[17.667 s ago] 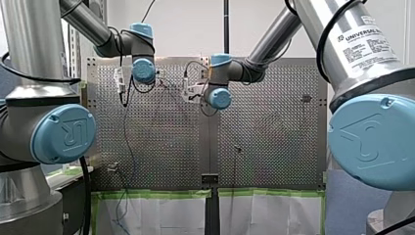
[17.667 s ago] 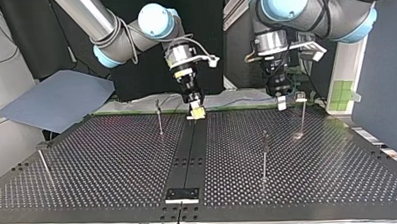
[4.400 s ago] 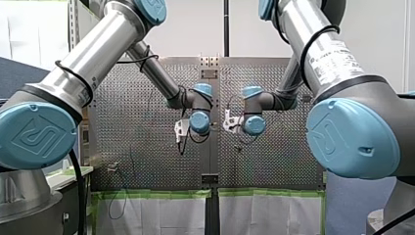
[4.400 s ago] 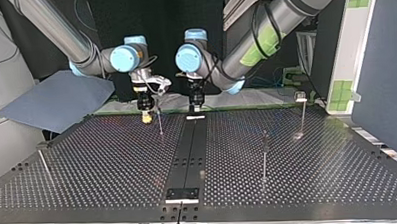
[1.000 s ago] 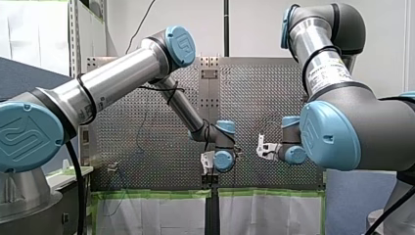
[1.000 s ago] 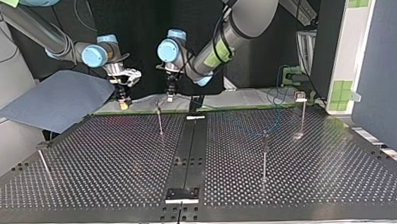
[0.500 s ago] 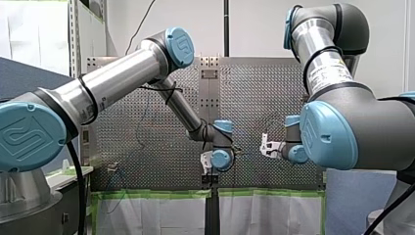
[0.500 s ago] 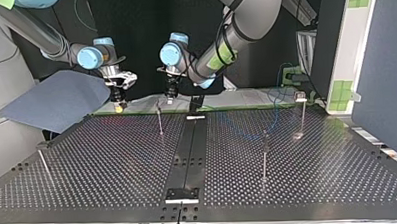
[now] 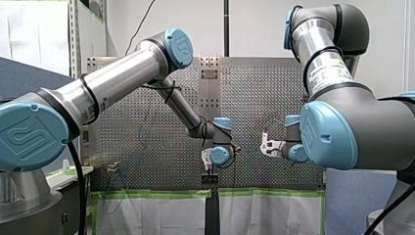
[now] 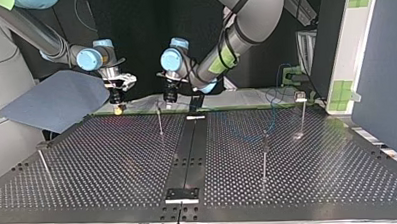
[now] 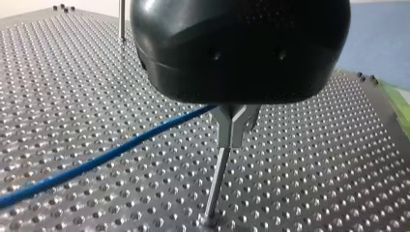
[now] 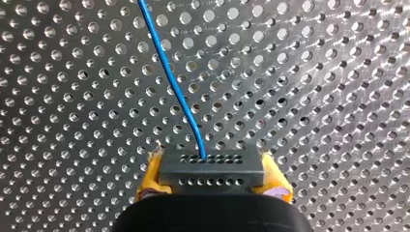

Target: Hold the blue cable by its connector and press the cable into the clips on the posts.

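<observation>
Top view, from its left: my right gripper (image 10: pixel 118 109) is hanging over the far edge of the perforated table (image 10: pixel 113 170). Its yellow pads are clamping the dark connector (image 12: pixel 211 169), and the blue cable (image 12: pixel 169 72) is running away from it. Next, a thin post (image 10: pixel 160 121) is standing. Just beside it, my left gripper (image 10: pixel 169 102) is pinching the cable between closed metal fingers (image 11: pixel 226 124), with the post just ahead of them.
</observation>
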`<state>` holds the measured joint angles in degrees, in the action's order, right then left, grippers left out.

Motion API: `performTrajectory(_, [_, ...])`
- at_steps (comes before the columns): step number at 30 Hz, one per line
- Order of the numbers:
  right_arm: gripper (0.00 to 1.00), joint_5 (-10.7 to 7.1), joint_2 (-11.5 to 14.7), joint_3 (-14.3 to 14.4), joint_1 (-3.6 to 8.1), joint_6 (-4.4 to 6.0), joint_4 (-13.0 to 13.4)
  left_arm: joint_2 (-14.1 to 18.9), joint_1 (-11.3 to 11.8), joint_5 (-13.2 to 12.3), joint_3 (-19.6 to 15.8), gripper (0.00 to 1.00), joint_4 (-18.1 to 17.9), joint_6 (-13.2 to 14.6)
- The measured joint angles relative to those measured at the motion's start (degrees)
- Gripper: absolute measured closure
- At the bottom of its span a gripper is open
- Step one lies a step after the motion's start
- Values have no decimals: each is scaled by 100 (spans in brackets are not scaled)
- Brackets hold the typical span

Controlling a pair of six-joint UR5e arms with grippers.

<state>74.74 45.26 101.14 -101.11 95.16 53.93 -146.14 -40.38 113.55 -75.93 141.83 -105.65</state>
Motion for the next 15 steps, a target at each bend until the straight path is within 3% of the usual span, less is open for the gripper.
performTrajectory(15, [100, -16, -182, -166, -1, -3, -10, -4, 107, -52, 56, 100, 18, 36])
